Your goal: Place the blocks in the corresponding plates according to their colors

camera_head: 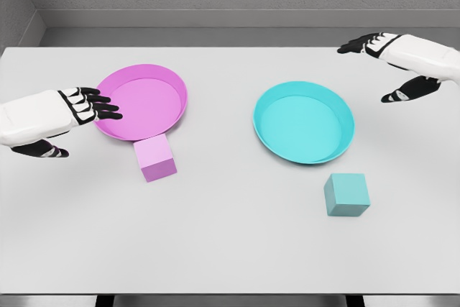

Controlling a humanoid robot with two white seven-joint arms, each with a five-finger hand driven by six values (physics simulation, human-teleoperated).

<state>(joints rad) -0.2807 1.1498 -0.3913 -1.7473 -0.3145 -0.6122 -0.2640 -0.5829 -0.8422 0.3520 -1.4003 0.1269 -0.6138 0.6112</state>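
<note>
A pink block point(155, 158) sits on the white table just in front of the pink plate point(172, 83). A teal block point(346, 195) stands in front of the cyan plate point(338, 106), slightly to its right. My left hand point(85, 121) hovers at the pink plate's left rim, fingers spread and holding nothing, left of and behind the pink block. Far off at the upper right, my right hand point(379, 68) is open too, beyond the cyan plate's right edge. Both plates hold nothing.
The white table point(230, 249) ends at a front edge near the bottom of the view. A grey wall runs behind its far edge.
</note>
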